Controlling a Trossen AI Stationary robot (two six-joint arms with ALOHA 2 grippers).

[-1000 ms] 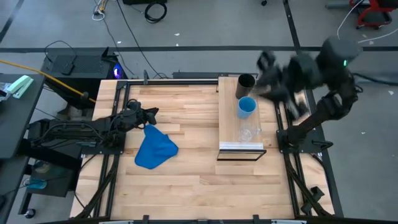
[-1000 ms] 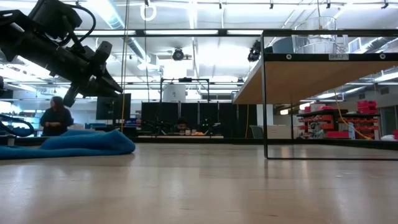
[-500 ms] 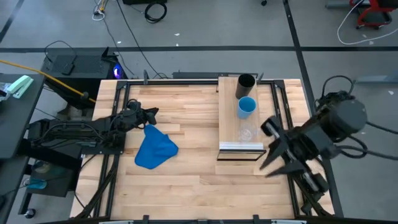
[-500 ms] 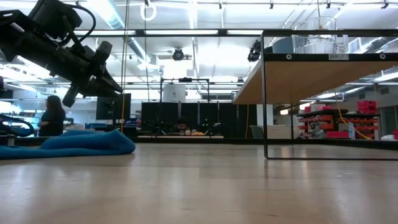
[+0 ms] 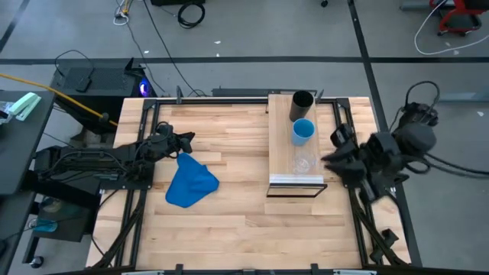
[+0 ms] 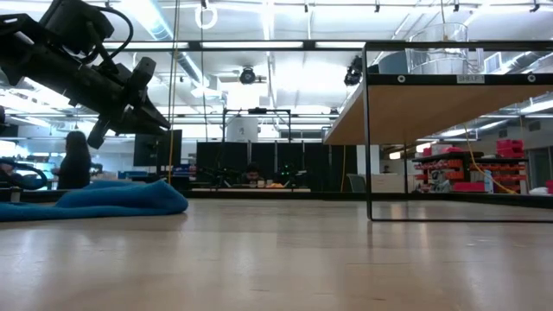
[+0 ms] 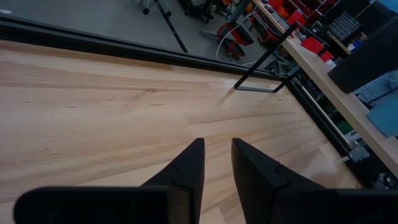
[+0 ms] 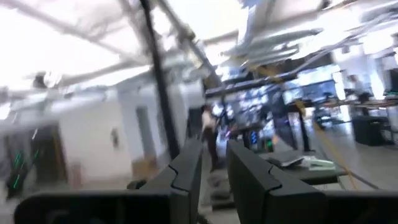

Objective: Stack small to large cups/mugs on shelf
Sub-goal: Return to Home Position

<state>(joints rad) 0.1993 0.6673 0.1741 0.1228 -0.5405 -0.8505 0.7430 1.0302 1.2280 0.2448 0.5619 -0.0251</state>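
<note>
The shelf (image 5: 280, 137) stands on the table's right half. Three cups stand on it in a row: the black cup (image 5: 303, 100) at the far end, the light-blue cup (image 5: 302, 131) in the middle, the clear cup (image 5: 304, 163) nearest. In the low view the clear cup (image 6: 441, 47) stands on the shelf (image 6: 449, 79). My right gripper (image 5: 333, 149) hangs open just right of the shelf, level with the clear cup, touching nothing; its wrist view (image 8: 214, 155) looks up into the room. My left gripper (image 5: 186, 140) waits part open above the table's left side (image 7: 216, 146).
A crumpled blue cloth (image 5: 189, 183) lies on the table left of centre, just near of my left gripper (image 6: 147, 108). Bare wood stretches between the cloth and the shelf. A person (image 6: 73, 160) is in the room behind the table.
My right arm has swung fast: from beside the black cup at the shelf's far end toward the table's near edge, then back a little toward the far edge, to beside the shelf's near half. The cups have stayed where they were.
</note>
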